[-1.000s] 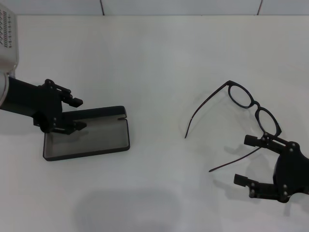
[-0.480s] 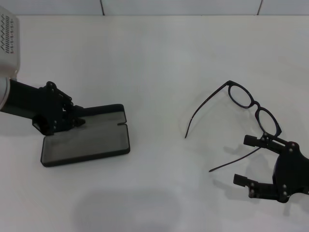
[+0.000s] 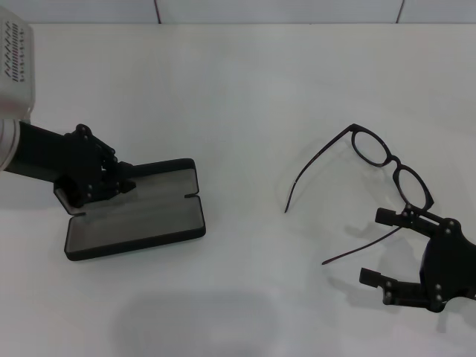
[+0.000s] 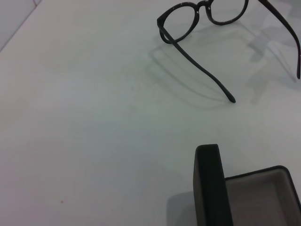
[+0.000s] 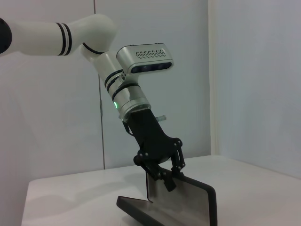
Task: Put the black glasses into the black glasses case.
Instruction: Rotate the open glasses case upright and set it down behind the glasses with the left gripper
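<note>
Your left gripper (image 3: pixel 119 177) is over at the left of the white table (image 3: pixel 238 82), fingers pinched together on the raised lid of the black glasses case (image 3: pixel 137 219). From the right wrist view you can see that lid (image 5: pixel 181 201) standing up at a slant with the base flat below it, grey lining showing. The black glasses (image 3: pixel 372 175) sit well apart from the case, out on the right side of the table, both temple arms unfolded and reaching toward the robot. Your right gripper (image 3: pixel 390 249) hangs just beside the nearer temple arm, fingers spread wide, touching nothing. The left wrist view shows the glasses (image 4: pixel 207 19) beyond the case's edge (image 4: pixel 211 188).
</note>
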{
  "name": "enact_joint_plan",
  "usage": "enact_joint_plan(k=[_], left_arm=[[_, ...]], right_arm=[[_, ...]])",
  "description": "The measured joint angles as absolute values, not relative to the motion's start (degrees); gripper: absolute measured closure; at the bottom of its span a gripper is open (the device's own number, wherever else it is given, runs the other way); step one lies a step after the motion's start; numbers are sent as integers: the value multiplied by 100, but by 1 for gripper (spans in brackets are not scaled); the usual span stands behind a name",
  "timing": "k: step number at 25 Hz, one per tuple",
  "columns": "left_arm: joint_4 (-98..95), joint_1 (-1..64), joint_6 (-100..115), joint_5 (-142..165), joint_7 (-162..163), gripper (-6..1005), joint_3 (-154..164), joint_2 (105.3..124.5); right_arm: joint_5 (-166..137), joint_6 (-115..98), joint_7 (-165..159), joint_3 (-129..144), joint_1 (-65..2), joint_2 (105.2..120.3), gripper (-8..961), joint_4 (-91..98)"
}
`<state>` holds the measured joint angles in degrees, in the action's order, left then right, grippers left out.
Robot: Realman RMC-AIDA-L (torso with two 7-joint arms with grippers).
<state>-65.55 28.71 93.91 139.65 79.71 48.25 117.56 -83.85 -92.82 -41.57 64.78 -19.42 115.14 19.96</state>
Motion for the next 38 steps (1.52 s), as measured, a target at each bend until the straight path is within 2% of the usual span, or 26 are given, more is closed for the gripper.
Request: enact_joint_plan(k=[7, 15, 24, 38], left_arm=[[-6623, 2842, 9394, 13933, 7965, 795, 4818, 11775], [-6998, 2521, 9333, 13140, 7335, 795, 4861, 11965], [-6987, 2087, 8458, 12360, 6568, 796, 5807, 11979], [-6957, 2021, 7313, 12031, 6538, 797, 6880, 11997]], right_arm=[[-8385, -9281, -4157, 6477, -1943, 11514, 70, 1995], [-8385, -9287, -4157, 6477, -1942, 11514, 70, 1995], [-8381, -9329, -4157, 6477, -1927, 11520, 70, 1995], [-8375, -9343, -4146, 6477, -1934, 11523, 70, 1931]])
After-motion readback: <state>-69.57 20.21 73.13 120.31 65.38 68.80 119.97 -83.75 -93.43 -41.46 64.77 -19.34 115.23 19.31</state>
